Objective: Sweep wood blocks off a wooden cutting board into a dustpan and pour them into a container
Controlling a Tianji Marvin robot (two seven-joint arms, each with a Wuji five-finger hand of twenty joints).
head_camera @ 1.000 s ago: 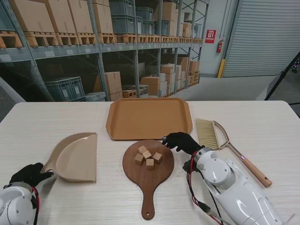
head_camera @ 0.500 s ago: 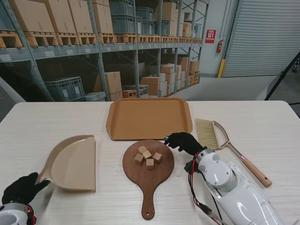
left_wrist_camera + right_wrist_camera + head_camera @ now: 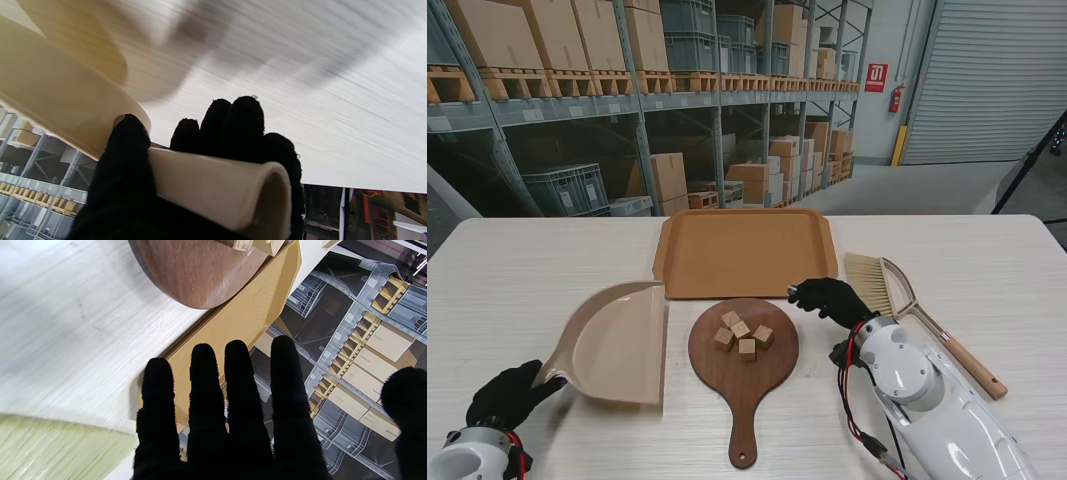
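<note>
left robot hand (image 3: 509,394) clamped on dustpan (image 3: 617,343) handle, thumb over the tube in the wrist view, pan tilted with mouth toward cutting board (image 3: 743,352); right robot hand (image 3: 824,298) spread flat, holding nothing, hovering between board rim and brush (image 3: 879,283), not touching either. Wood blocks (image 3: 743,335) clustered mid-board, five. Tray (image 3: 745,250) just beyond board, likely the container. For this step: lower pan lip flush against board edge, no gap, keep grip from rolling; then grab brush by handle, not bristles. Left wrist view motion-blurred, pan lip contact with tabletop unreadable; brush only a smeared bristle edge in right wrist view; exact block count clear in stand view
</note>
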